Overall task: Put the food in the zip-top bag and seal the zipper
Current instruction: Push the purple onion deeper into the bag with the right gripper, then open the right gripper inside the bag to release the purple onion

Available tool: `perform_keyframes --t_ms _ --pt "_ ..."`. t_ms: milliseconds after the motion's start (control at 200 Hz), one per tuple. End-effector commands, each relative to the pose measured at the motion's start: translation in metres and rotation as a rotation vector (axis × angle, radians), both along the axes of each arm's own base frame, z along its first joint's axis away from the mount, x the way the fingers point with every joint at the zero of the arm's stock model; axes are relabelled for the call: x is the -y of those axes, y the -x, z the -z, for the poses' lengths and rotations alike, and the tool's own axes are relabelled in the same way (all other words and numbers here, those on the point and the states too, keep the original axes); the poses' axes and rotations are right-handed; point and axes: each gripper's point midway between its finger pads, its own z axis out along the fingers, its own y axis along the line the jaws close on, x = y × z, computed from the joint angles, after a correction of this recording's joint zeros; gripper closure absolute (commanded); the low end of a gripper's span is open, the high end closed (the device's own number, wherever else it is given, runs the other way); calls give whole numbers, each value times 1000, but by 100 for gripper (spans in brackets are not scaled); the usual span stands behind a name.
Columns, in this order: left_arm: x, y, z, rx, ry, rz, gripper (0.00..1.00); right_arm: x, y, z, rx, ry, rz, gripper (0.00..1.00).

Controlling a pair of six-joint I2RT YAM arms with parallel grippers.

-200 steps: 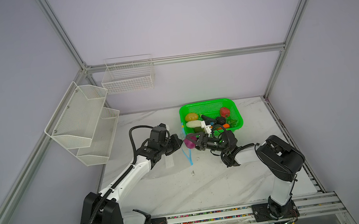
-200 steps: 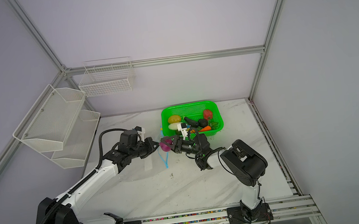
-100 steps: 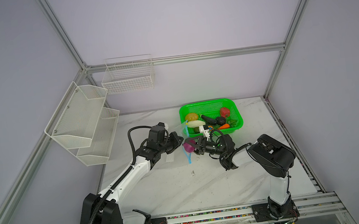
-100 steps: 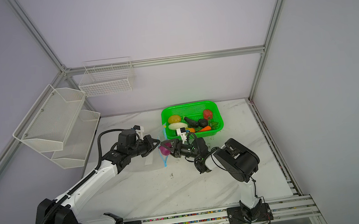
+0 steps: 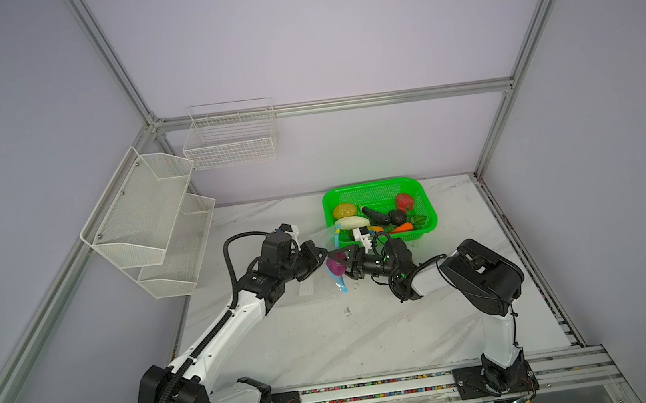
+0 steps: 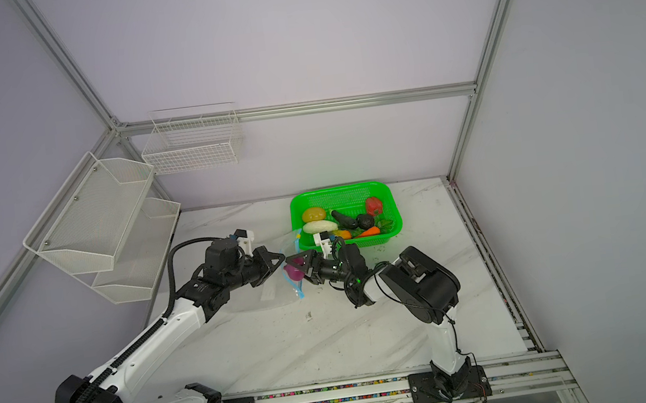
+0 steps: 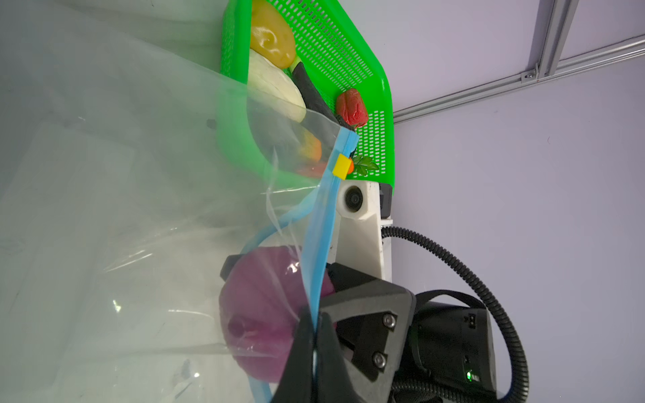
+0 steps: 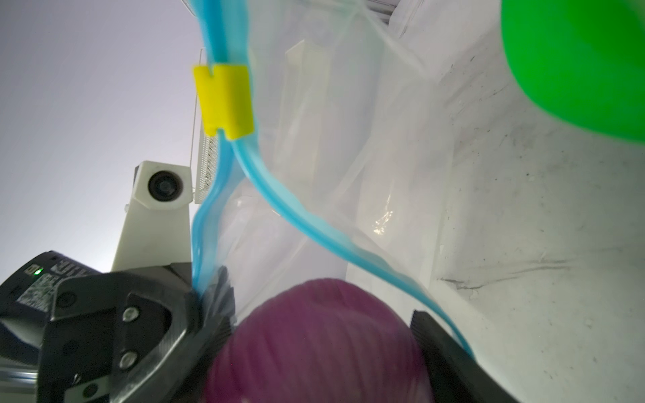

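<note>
The clear zip-top bag (image 5: 311, 286) (image 6: 260, 299) (image 7: 139, 181) lies on the table with its mouth lifted. My left gripper (image 5: 322, 253) (image 6: 280, 260) (image 7: 316, 328) is shut on one side of the light blue zipper (image 7: 319, 237) (image 8: 279, 209). The yellow slider (image 7: 342, 166) (image 8: 225, 101) sits at the strip's far end. My right gripper (image 5: 337, 260) (image 6: 299, 265) (image 8: 324, 314) is shut on the purple onion (image 5: 334, 268) (image 6: 292, 274) (image 7: 258, 307) (image 8: 314, 349). The onion sits between the two parted zipper strips, in the bag's mouth.
The green basket (image 5: 373, 185) (image 6: 343, 188) (image 7: 349, 52) stands just behind the grippers. It holds a potato (image 5: 344, 210), a white oblong (image 5: 352, 222), an eggplant (image 5: 375, 216), a red pepper (image 5: 404, 202) and a carrot (image 5: 403, 227). White wire shelves (image 5: 147, 215) hang at the left.
My right gripper has carried the purple onion left and lower, into the bag's mouth, with its arm folding down. The left gripper kept its hold on the zipper strip.
</note>
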Motion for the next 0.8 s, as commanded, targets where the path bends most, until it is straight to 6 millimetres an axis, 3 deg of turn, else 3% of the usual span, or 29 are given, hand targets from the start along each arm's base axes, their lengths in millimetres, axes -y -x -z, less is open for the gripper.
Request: perform_keyframes --t_ms 0,180,460,580,795 --pt "0 6 1 2 40 9 100 -10 -2 11 -7 101 -22 100" --pt "3 6 0 3 56 20 100 -21 2 32 -33 200 -84 100" --pt "4 6 3 -3 58 23 100 -27 10 38 10 289 -182 100" --pt "6 5 5 -7 63 27 100 -27 12 41 3 320 -200 91" --pt "5 5 9 -12 62 24 100 -24 13 43 19 385 -218 63"
